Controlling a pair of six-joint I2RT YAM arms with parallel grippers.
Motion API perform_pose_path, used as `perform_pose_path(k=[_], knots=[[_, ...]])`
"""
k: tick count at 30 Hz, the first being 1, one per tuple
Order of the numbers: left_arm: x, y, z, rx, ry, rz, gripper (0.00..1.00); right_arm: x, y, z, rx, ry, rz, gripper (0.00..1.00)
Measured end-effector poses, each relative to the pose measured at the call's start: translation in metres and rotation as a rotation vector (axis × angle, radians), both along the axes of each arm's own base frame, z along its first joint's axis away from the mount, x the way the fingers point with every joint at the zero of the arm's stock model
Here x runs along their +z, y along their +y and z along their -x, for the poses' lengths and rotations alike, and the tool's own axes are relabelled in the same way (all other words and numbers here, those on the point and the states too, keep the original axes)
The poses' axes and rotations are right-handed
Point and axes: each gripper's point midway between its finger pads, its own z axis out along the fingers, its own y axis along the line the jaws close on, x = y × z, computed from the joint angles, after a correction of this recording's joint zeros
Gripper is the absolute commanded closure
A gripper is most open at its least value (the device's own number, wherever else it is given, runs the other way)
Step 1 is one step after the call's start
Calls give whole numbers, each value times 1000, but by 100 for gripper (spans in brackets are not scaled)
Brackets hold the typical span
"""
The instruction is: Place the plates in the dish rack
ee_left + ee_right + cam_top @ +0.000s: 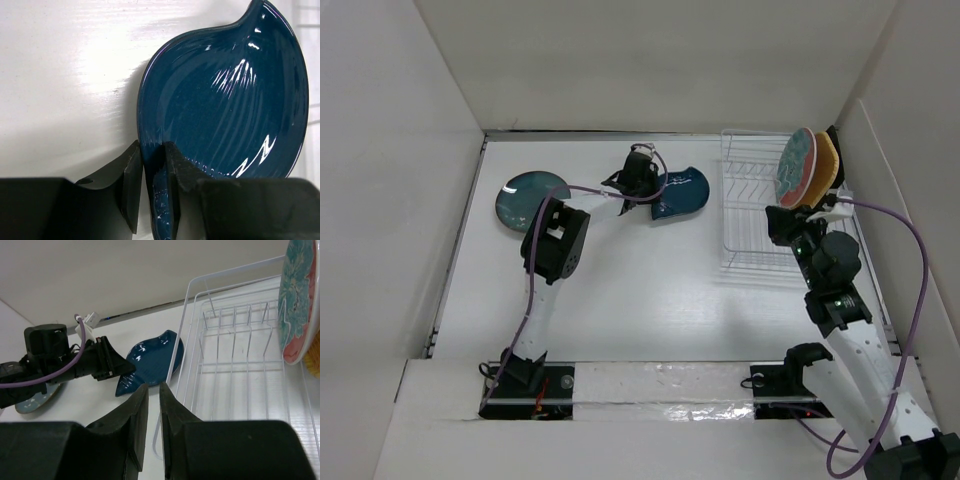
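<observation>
The left gripper (151,147) is clenched on the near rim of the navy leaf plate (225,100), one finger outside the lip and one inside the bowl. The plate lies on the table (650,300), just left of the dish rack (752,262).

The bite looks shallow and the glaze is glossy. So the squeeze should be firm before any lift, and the plate is best tipped upright on the way right to a free slot.

The left arm reaches forward from its base, its elbow bent right and its wrist low beside the rack.

The right gripper (154,390) hangs over the rack's near part with its fingers narrowly parted and nothing between them. It is near the floral plate (795,165) standing at the rack's far right.
</observation>
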Motion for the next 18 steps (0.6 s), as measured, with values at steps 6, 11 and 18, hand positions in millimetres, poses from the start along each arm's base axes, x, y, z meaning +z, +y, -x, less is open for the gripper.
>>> perform_pose_path(k=[6,11,18], knots=[[0,7,1,11,-5,20,100,-3,0,-2,0,10,2,95],[31,36,25,50,3,30,100,-2,10,1,56,4,5,100],[144,96,66,152,-164,27,100,-9,26,0,147,25,7,68]])
